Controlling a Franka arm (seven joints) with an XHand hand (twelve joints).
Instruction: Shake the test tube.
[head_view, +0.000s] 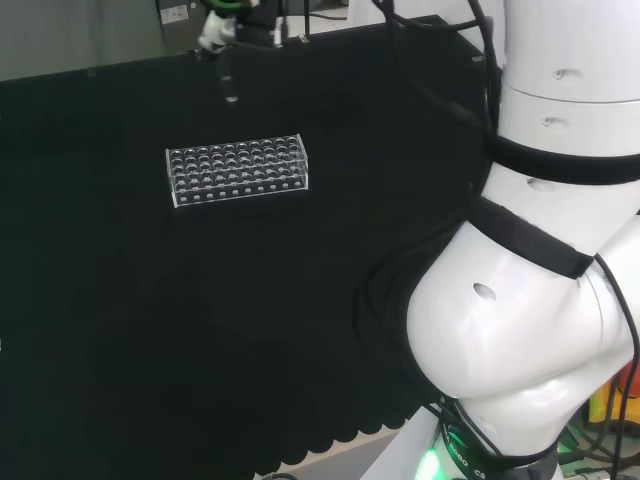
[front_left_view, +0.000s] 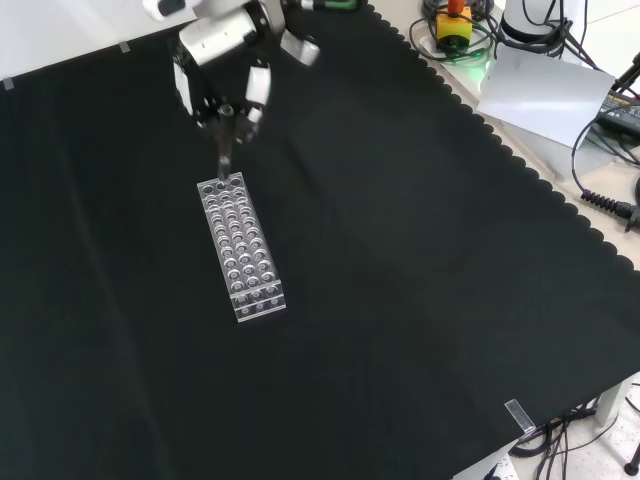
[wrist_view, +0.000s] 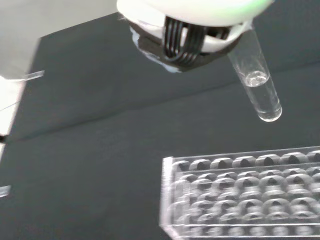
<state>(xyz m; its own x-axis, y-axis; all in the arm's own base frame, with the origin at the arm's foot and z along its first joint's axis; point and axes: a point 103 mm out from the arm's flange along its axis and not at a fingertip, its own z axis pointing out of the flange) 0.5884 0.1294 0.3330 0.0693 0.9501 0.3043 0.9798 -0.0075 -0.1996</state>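
Observation:
In the front view the hand (front_left_view: 222, 72) hangs over the far end of a clear test tube rack (front_left_view: 243, 248), its fingers curled round a thin test tube (front_left_view: 224, 160) that points down, its tip just above the rack's end holes. Close up in the wrist view, the clear test tube (wrist_view: 257, 75) slants out from under the hand (wrist_view: 190, 22) and holds a little clear liquid near its rounded bottom. It hangs free above the rack (wrist_view: 245, 195), apart from it. The rack (head_view: 238, 172) lies alone on the black cloth in the head view, with several rows of holes.
The arm's white links (head_view: 520, 330) take up the right of the head view. Past the cloth's scalloped edge in the front view sit a yellow box with a red button (front_left_view: 455, 25), a white sheet (front_left_view: 545, 85) and cables. A small clear strip (front_left_view: 518, 412) lies near the cloth's front corner.

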